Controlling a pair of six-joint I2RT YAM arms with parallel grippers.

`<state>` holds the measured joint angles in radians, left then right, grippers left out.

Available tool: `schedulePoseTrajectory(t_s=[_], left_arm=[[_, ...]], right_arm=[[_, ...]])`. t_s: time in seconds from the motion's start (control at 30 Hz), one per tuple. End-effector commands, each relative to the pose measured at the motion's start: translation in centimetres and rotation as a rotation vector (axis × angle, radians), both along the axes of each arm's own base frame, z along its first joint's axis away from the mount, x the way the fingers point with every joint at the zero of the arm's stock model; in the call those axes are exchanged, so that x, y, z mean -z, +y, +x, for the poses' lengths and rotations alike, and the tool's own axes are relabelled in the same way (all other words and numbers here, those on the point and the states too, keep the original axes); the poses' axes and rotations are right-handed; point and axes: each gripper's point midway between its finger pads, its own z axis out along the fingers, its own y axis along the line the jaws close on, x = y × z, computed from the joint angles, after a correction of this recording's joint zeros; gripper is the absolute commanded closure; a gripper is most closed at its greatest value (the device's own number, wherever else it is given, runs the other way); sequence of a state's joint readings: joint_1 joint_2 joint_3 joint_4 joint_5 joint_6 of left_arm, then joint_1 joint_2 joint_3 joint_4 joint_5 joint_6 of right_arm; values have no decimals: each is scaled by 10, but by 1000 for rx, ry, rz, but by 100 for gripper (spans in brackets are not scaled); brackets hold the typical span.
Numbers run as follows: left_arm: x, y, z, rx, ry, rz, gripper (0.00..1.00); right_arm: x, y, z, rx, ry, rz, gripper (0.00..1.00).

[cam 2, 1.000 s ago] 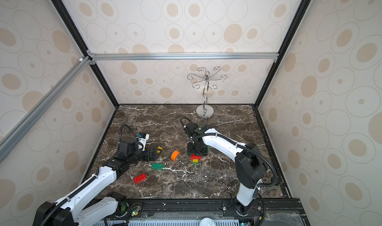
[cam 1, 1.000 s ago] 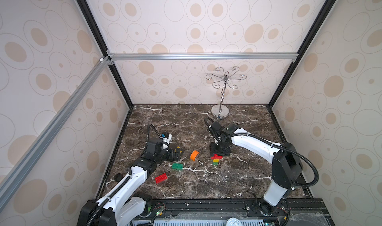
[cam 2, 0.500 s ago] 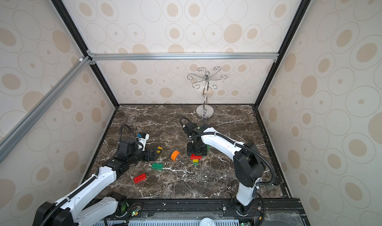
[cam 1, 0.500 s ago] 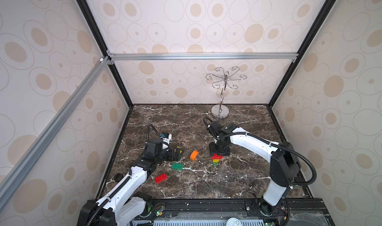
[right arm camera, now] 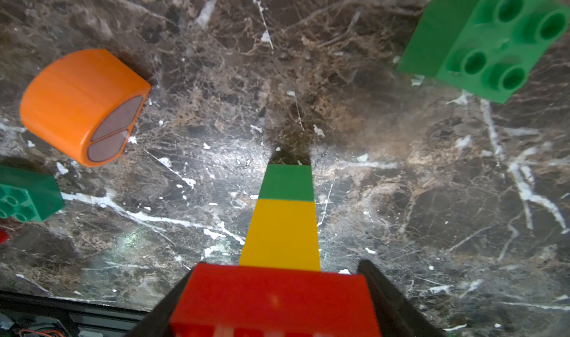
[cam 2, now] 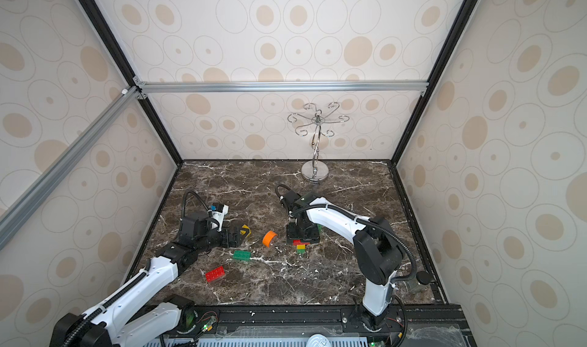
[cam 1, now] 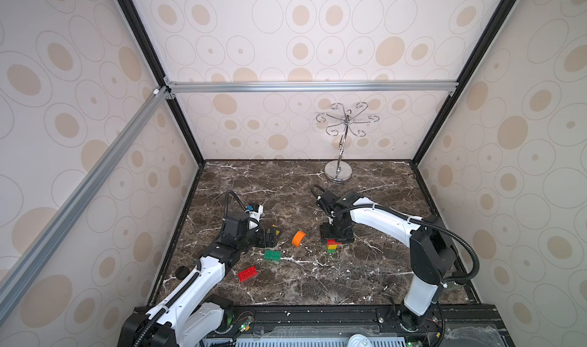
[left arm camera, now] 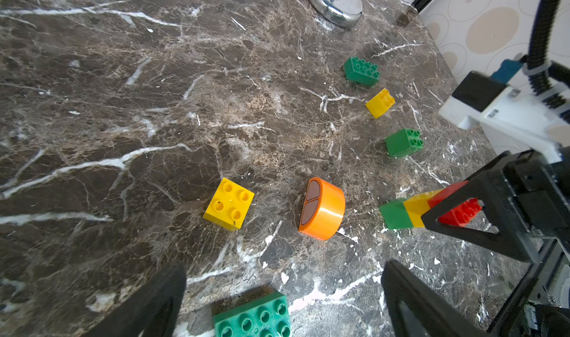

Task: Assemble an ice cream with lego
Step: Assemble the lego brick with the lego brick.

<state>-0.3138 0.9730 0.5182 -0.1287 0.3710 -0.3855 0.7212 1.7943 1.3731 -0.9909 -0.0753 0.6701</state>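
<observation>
A lego stack [cam 1: 332,246] of a green, a yellow and a red brick stands on the marble; the right wrist view looks down it [right arm camera: 282,230]. My right gripper [right arm camera: 274,267] has a finger close on each side of the red top brick, and I cannot see whether they press it. It hangs over the stack in both top views [cam 1: 337,234] [cam 2: 303,233]. My left gripper [left arm camera: 282,267] is open and empty, low over the table [cam 1: 270,234], with a green oblong brick [left arm camera: 253,317] just below it. An orange half-round piece [left arm camera: 324,209] lies on its side between the arms.
A yellow square brick [left arm camera: 229,204] sits just behind the left gripper. A red oblong brick [cam 1: 247,274] lies nearer the front. Two green bricks [left arm camera: 404,141] [left arm camera: 361,70] and a small yellow one [left arm camera: 380,102] lie behind the stack. The silver stand [cam 1: 338,170] is at the back.
The right arm's elbow has drifted slightly left. The stack and the loose bricks have stayed put, and the left arm has not moved.
</observation>
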Motion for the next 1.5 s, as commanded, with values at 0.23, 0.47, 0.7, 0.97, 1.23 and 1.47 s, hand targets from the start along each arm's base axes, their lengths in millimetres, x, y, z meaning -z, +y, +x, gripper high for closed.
schedulePoseTrajectory(t_s=[0.23, 0.47, 0.7, 0.97, 1.23, 1.47], left_arm=[[-8, 4, 3, -19, -27, 1, 0], [-9, 4, 3, -21, -29, -1, 0], [-10, 4, 4, -20, -34, -3, 0], [-11, 5, 4, -26, -39, -1, 0], [-9, 5, 4, -26, -35, 3, 0], [-8, 6, 5, -31, -30, 6, 0]], right_arm=[[-34, 0, -1, -14, -61, 38, 7], [-76, -13, 16, -12, -182, 3, 4], [-80, -35, 71, 32, -284, -38, 3], [-48, -42, 141, 53, -306, -90, 1], [-4, -56, 197, 135, -303, -70, 1], [19, -61, 228, 193, -280, -22, 1]])
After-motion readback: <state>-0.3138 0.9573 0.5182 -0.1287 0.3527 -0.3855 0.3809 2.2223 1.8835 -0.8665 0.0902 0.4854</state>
